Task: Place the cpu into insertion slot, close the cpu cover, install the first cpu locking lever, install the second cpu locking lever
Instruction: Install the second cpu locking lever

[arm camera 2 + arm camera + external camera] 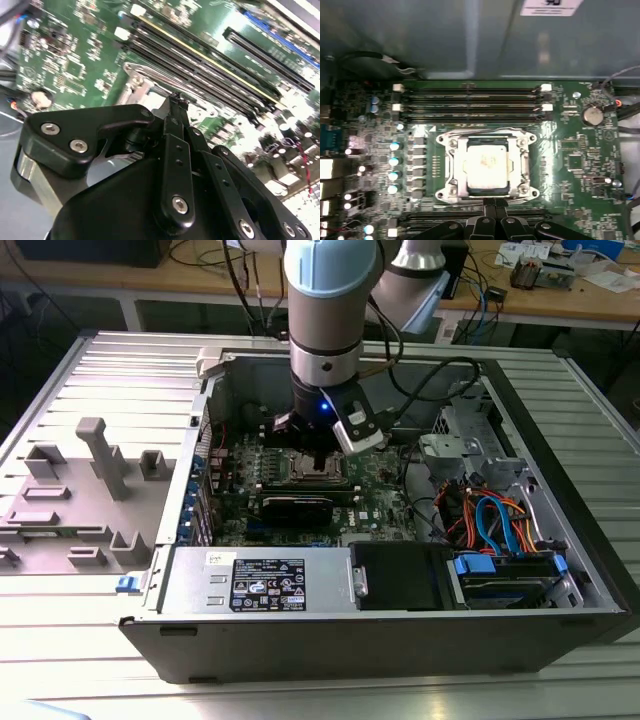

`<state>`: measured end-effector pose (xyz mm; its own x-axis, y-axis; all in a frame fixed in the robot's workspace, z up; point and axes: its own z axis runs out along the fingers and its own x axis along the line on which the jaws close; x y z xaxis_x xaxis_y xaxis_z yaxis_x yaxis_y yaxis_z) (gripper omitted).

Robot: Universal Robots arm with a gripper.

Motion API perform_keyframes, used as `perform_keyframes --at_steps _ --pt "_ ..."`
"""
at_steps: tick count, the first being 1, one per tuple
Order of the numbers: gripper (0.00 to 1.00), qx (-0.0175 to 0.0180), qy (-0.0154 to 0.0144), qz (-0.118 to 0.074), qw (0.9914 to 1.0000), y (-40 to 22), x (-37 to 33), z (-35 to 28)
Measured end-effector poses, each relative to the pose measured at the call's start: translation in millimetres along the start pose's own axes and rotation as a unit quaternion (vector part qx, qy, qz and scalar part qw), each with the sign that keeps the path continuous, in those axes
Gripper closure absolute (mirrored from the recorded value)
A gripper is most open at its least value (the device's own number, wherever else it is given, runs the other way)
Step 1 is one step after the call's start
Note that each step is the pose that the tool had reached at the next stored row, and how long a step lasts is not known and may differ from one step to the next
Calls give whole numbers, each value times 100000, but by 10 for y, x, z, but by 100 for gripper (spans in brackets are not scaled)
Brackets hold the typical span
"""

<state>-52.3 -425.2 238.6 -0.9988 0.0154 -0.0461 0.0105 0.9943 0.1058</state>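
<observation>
In the first wrist view the cpu (485,163) lies flat in the insertion slot (445,194), its pale silver top facing up. The cpu cover (453,165) is down around it as a silvery frame. A thin wire locking lever (485,130) runs along one side of the slot. My gripper (495,204) is shut, its black tips at the opposite edge of the slot. The second wrist view has the shut fingertips (174,102) just above the metal frame (137,82). They pinch nothing. In the exterior view the gripper (314,454) hangs right over the slot (322,473).
The green motherboard (375,505) lies inside an open computer case (560,490). Memory slots (470,102) run beside the socket. A power supply (260,580) and bundled drive cables (490,520) fill the near side. A grey moulded fixture (95,475) stands at the exterior view's left.
</observation>
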Motion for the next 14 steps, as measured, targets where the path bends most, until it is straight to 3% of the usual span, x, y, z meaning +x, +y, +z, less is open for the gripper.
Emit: perform_keyframes --at_steps 5,6,9,12,14 --pt "89 23 66 -4 100000 117 -21 27" --pt "89 155 88 -2 100000 189 -19 38" --pt "89 403 97 -47 99999 248 5 51" --pt "89 985 100 -138 99995 268 31 58" --pt "89 1607 100 -287 99987 295 32 63"
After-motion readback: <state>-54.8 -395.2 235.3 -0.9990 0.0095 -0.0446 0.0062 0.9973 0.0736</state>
